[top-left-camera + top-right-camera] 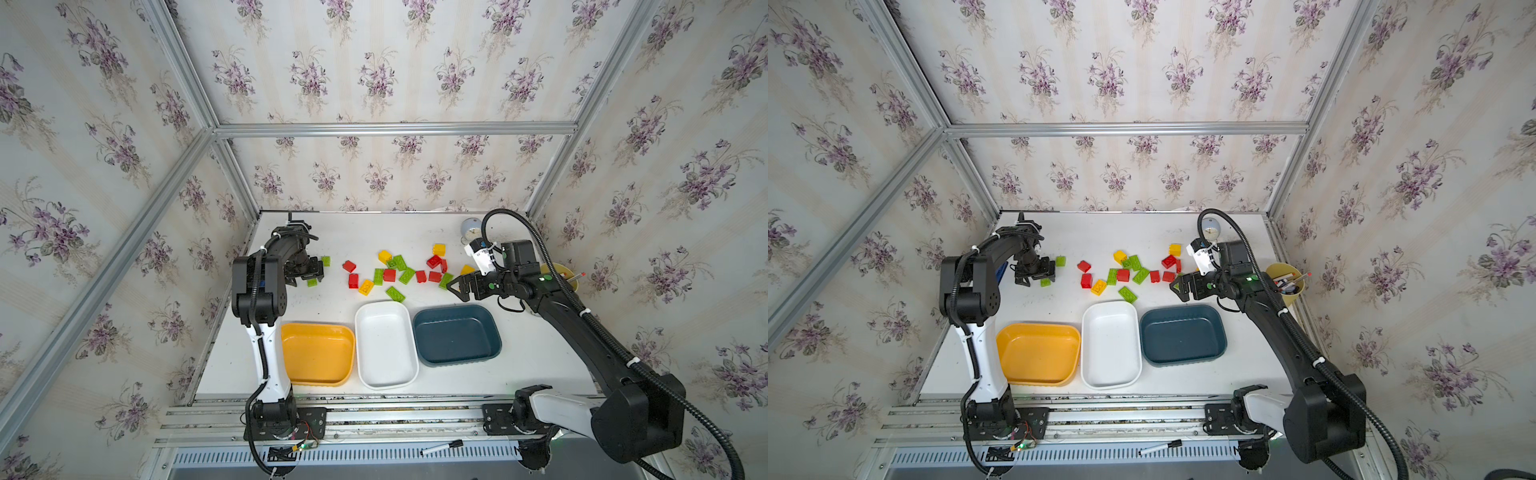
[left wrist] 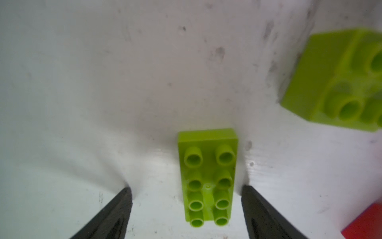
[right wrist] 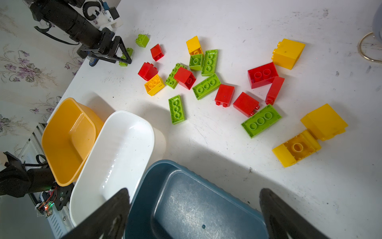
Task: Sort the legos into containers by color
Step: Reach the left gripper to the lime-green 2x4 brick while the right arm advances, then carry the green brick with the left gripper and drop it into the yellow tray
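Note:
Red, yellow and lime green legos (image 1: 395,270) lie scattered across the middle of the table. Apart at the left lie a green oblong lego (image 2: 207,178) and a green square one (image 1: 326,260). My left gripper (image 2: 186,187) is down at the table and open. The oblong lego lies between its fingers with a gap on each side. Three empty containers stand in a front row: orange-yellow (image 1: 318,353), white (image 1: 384,345) and teal-blue (image 1: 457,336). My right gripper (image 3: 193,192) hangs open and empty over the teal-blue container's far edge.
A pale-yellow cup with pens (image 1: 1285,282) stands at the right edge behind my right arm. A round grey object (image 1: 470,228) sits at the back right. A black marker (image 1: 441,447) lies on the front rail. Papered walls close in the table on three sides.

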### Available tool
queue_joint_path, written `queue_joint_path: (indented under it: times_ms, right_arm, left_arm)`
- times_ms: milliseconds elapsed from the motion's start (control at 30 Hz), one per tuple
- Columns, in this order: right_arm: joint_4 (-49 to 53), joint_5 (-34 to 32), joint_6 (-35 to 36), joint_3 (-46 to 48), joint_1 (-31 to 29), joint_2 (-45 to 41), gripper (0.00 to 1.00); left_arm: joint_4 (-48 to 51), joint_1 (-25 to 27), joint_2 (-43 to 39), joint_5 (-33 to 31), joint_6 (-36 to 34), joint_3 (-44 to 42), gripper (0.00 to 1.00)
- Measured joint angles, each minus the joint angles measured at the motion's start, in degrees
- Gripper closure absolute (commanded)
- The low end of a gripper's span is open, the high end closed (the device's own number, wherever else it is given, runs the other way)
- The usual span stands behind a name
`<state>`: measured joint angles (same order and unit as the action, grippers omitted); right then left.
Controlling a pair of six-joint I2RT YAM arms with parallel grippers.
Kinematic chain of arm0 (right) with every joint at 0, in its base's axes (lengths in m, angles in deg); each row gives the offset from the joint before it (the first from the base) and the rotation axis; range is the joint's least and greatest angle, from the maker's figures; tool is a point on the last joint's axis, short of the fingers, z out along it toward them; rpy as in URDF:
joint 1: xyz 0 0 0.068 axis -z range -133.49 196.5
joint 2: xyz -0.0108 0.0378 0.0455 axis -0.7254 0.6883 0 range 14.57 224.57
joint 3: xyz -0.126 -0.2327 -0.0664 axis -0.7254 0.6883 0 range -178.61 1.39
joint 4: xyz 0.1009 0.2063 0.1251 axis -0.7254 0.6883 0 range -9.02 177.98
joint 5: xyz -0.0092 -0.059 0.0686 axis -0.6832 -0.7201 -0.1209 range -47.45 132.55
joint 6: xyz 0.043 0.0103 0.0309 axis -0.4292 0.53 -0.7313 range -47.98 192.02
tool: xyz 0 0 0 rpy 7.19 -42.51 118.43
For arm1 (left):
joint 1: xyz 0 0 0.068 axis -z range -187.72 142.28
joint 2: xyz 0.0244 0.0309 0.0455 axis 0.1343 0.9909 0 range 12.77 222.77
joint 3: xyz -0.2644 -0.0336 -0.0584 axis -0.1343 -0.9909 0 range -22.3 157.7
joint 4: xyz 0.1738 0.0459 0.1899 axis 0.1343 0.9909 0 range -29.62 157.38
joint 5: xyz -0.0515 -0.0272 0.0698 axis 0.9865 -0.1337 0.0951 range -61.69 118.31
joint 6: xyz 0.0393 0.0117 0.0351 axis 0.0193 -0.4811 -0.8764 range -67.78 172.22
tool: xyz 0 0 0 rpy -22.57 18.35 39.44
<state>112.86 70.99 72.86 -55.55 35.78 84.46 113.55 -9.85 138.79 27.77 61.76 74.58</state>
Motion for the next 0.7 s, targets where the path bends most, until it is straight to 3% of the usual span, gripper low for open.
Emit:
queue_joint_path:
  times_ms: [467,700]
  right_arm:
    - [-0.2,0.0,-0.7,-0.1,0.0,1.5,0.00]
    - [-0.2,0.5,-1.0,-0.1,0.0,1.9,0.00]
  left_arm:
    - [0.1,0.0,1.2,1.4,1.3,2.5,0.58]
    - [0.0,0.1,1.2,2.1,1.7,2.8,0.69]
